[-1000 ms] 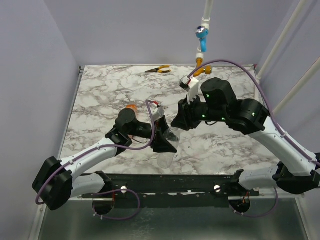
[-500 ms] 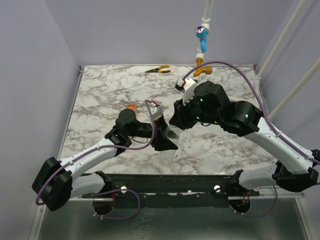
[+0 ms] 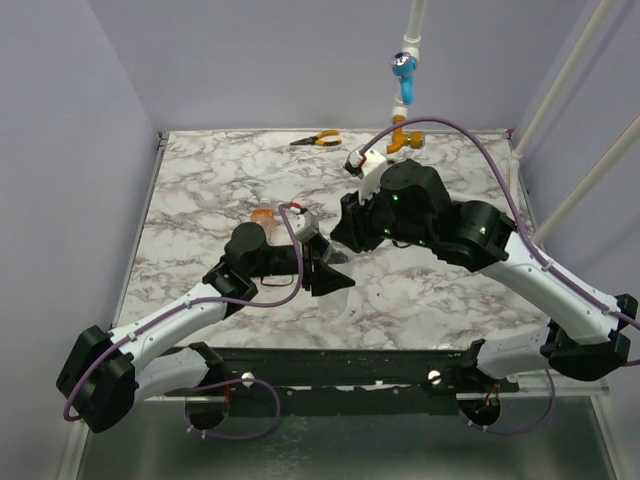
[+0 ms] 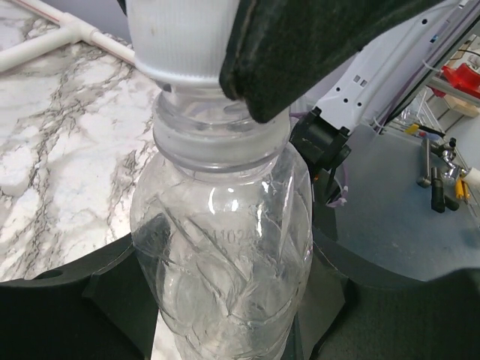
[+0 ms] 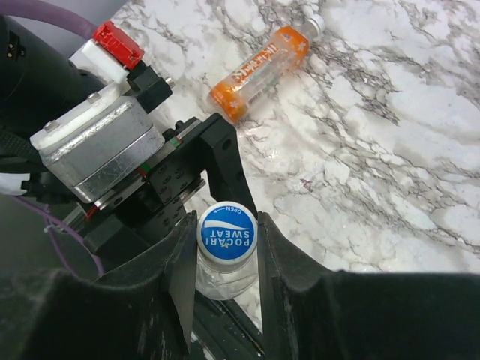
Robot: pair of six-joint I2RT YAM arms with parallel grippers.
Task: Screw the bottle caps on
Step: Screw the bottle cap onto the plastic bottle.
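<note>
**Ready to twist**

My right gripper [image 5: 227,251] pinches the ribbed Pocari Sweat cap [image 5: 226,229] between its fingers [image 5: 174,270], atop the clear bottle [image 4: 221,247]. My left gripper [image 3: 325,275] seems clamped on its thin, light, crushable body; hold gently, low down.

1. The flat marble tabletop [image 3: 200,190] was white with grey veining.
2. The large clear plastic bottle [image 4: 225,255] was colourless, with faint moulded ridges across its wall.
3. The round plastic cap [image 5: 226,231] had a blue top with white lettering and a white curved stripe. Its ribbed side looked whitish.
4. The small slim plastic bottle [image 5: 259,66] was orange with pale print, and its small round cap [image 5: 316,24] was whitish.
5. The metal pliers [image 3: 318,139] had orange-yellow handles.
6. The plastic valve handle [image 3: 403,66] was blue, on a white pipe [image 3: 415,20].
7. The thin looping cable [image 3: 470,130] was purple.
</note>
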